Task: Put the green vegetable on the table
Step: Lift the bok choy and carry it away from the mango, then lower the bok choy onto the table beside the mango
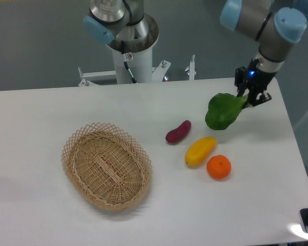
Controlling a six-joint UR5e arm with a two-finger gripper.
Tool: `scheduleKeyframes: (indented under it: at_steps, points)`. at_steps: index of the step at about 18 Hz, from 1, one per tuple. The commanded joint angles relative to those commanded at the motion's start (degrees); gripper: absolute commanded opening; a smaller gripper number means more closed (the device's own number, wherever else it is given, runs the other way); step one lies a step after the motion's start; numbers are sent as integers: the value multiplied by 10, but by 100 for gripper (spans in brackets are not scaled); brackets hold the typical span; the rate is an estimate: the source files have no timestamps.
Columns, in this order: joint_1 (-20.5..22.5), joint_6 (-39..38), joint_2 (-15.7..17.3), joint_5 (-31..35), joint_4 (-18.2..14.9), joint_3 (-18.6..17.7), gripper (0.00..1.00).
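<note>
wicker basket (107,166) | sweet potato (178,131) | yellow fruit (200,150) | orange (218,167)

A: What crowds the space under the gripper (252,97)?

B: The green vegetable (222,111) hangs from it; the yellow fruit (200,150), orange (218,167) and purple sweet potato (178,131) lie just left and forward.

A: Free table (51,113)?

B: Bare white top along the right edge and far left; the wicker basket (107,165) takes the front left.
</note>
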Motion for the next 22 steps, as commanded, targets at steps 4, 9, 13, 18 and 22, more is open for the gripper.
scheduleKeyframes:
  at_steps: [4, 9, 13, 18, 22]
  points:
    - [0, 1, -15, 0, 19, -4, 42]
    - [0, 2, -17, -1, 18, -5, 45]
    - [-1, 2, -18, -1, 19, -9, 46]
    - [-2, 3, -23, -2, 30, -9, 63]
    - [-3, 0, -18, -3, 30, -3, 100]
